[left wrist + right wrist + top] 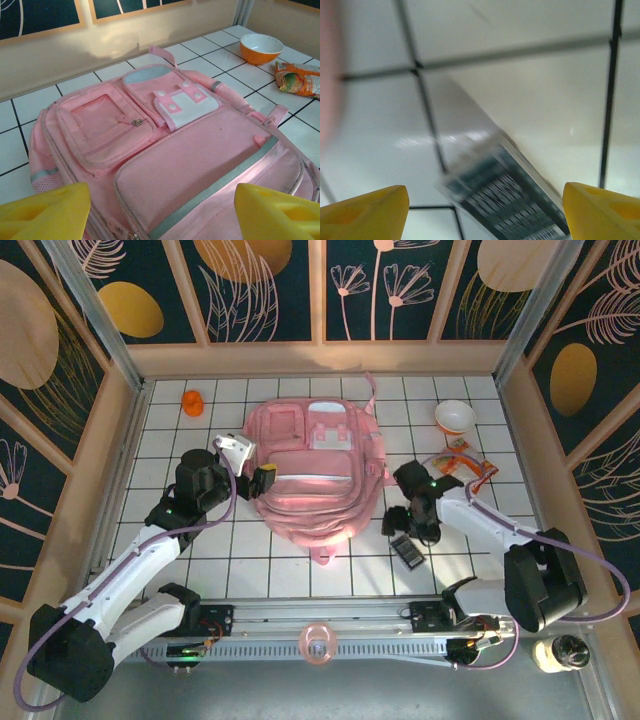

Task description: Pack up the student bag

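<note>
Nearest me, my right fingers (365, 212) hang spread over a flat dark item (505, 200) on the table (250, 560). My left fingers (45, 212), spread and empty, are well above the student bag (310, 475), which lies mid-table, long axis running away from me.

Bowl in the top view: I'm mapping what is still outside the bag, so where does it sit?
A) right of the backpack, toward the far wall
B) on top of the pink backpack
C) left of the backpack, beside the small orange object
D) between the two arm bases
A: the bowl sits off the right side of the student bag, apart from it and toward the back.
</note>
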Robot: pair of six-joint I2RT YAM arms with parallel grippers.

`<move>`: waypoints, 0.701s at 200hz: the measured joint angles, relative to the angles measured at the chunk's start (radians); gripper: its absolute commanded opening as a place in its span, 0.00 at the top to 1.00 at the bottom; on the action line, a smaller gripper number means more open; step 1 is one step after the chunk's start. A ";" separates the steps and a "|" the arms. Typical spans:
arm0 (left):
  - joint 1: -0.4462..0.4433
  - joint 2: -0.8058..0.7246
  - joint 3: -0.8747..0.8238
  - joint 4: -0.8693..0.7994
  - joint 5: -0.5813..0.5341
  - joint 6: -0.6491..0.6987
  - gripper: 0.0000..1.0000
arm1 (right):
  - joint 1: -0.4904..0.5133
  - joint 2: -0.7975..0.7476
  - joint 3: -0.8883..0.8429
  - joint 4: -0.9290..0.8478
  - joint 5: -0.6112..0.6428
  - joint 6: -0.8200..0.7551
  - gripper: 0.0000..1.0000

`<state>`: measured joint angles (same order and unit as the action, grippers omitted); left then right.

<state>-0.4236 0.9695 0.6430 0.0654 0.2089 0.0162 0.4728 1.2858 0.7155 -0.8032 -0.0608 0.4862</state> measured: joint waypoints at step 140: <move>0.000 -0.002 -0.042 0.054 0.032 -0.010 0.25 | 0.085 -0.121 -0.099 0.078 -0.181 0.212 0.17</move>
<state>-0.4236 0.9672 0.6014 0.1192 0.2405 0.0063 0.5583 1.1648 0.6163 -0.7250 -0.2417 0.6987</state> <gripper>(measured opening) 0.747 0.831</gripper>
